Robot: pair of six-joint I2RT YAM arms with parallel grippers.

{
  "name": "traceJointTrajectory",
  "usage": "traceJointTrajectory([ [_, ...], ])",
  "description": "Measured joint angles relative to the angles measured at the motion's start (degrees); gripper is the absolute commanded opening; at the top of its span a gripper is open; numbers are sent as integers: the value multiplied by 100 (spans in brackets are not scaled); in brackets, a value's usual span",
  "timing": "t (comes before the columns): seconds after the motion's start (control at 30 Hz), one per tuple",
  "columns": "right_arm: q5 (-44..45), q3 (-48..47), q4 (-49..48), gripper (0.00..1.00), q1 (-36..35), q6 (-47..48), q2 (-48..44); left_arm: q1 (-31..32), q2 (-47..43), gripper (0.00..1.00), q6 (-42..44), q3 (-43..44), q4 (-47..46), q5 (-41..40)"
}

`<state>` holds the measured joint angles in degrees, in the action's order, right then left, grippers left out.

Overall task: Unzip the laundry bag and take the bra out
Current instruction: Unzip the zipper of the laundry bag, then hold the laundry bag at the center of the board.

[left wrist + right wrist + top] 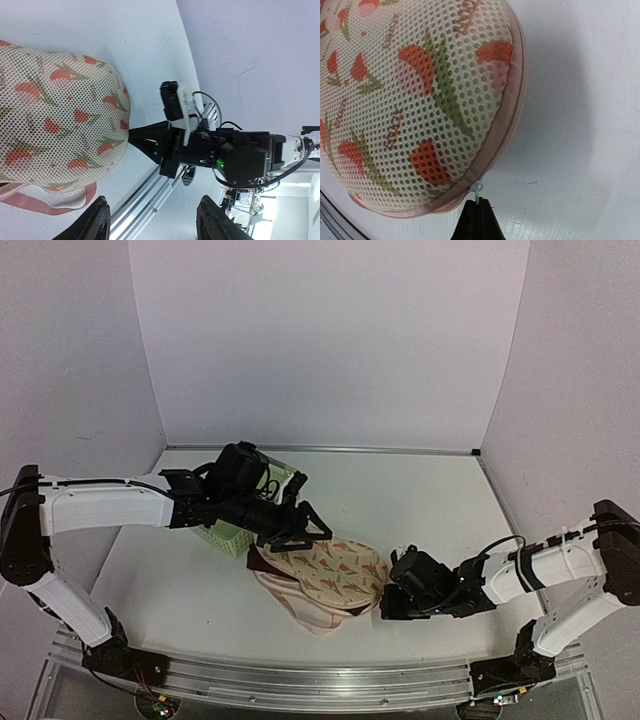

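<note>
The laundry bag [335, 578] lies on the table in the middle, cream mesh with orange-red and green motifs and pale pink edging. My right gripper [386, 600] is at its right end, shut on the small white zipper pull [477, 189] at the pink rim; the bag [420, 100] fills the upper left of that view. My left gripper [300, 530] is open and empty, well above the bag's left end; the bag [55, 110] shows to the upper left of my left gripper [152, 222]. A dark maroon sliver, perhaps the bra [259, 560], shows at the bag's left end.
A light green lattice basket [238, 532] stands behind the left gripper, partly hidden by the arm. The right arm [240, 157] and the aluminium rail [150, 200] at the table's near edge show in the left wrist view. White walls surround the table.
</note>
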<state>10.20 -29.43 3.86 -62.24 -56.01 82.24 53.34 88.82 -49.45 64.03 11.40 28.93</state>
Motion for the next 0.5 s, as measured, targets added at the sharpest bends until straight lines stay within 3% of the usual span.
traceJointTrajectory([
  [0.27, 28, -501, -203, 0, -256, -188, 599, 70, -584, 63, -520, -951, -149, -66],
  [0.5, 286, -846, -310, 0, -382, -350, 828, 306, -584, 68, -1655, -1784, -833, -372],
])
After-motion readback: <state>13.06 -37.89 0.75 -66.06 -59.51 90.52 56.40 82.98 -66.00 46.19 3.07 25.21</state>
